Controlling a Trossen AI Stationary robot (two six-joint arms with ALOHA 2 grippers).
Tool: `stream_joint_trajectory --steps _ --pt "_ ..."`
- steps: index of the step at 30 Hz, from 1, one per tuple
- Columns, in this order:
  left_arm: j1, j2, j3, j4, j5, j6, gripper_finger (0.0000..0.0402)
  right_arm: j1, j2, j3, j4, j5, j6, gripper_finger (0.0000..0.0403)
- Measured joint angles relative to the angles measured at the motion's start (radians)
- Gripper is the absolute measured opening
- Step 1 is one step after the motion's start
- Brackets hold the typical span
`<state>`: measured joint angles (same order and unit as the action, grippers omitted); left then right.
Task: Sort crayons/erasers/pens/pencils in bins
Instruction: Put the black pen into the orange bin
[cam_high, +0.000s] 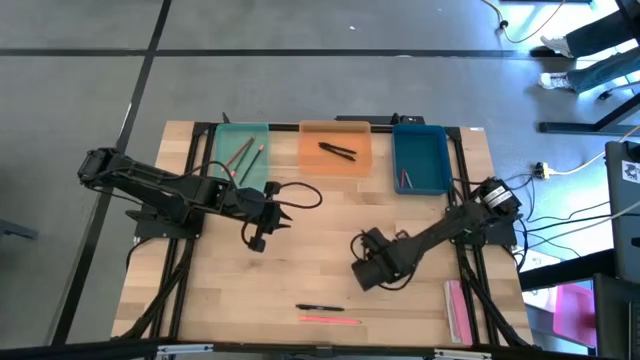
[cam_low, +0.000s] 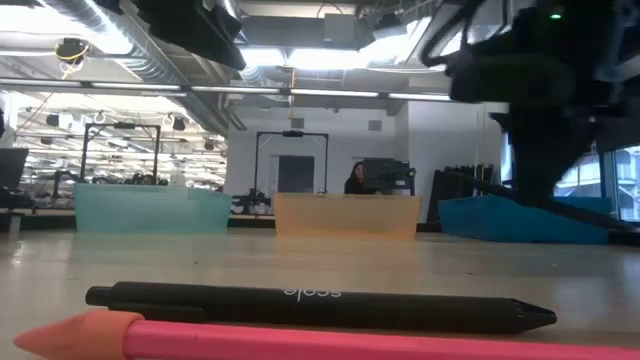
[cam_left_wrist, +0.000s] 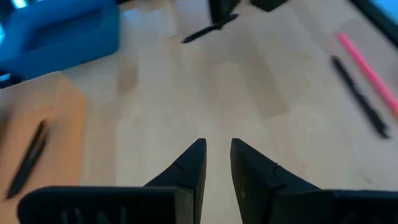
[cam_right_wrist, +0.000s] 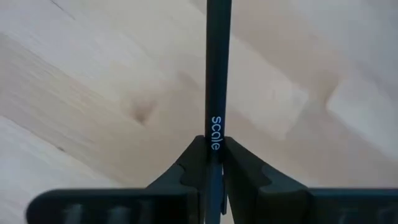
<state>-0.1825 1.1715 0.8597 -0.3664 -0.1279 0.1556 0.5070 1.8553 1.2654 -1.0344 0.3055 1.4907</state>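
Note:
My right gripper (cam_high: 366, 268) hangs over the table's middle right, shut on a black pen (cam_right_wrist: 217, 74) printed "scale". The left wrist view shows that pen (cam_left_wrist: 208, 30) jutting out below the gripper. My left gripper (cam_high: 268, 228) waits open left of centre, its fingers (cam_left_wrist: 193, 165) holding nothing. A second black pen (cam_high: 320, 308) and a pink pencil (cam_high: 330, 320) lie flat near the front edge. At the far edge stand a teal bin (cam_high: 226, 165) with pencils (cam_high: 245, 155), an orange bin (cam_high: 335, 165) with pens (cam_high: 338, 150), and a blue bin (cam_high: 425, 150). My right gripper pinches the pen's barrel at the printed word (cam_right_wrist: 215, 142) between its two fingers. The fingers come from above, pointing steeply down, and the pen's longer visible part reaches out past the fingertips. In the left wrist view the pen looks clear of the wood.
A wide pink flat strip (cam_high: 455, 305) lies at the front right. A small red stick (cam_high: 405, 180) rests in the blue bin. Bare wood spreads between the two arms and the bins. A person (cam_low: 355, 178) sits far back in the room.

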Motion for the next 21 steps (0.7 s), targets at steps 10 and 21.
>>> stream_joint_trajectory --steps 10,21 --pt "0.0 0.0 0.0 -0.028 -0.2 -0.092 0.0065 -0.171 -0.002 0.135 -0.041 0.163 -0.356 0.0046" --pt "0.001 -0.005 0.0 -0.107 -0.353 -0.178 0.0065 -0.379 -0.004 0.353 -0.025 0.286 -0.963 0.0046"
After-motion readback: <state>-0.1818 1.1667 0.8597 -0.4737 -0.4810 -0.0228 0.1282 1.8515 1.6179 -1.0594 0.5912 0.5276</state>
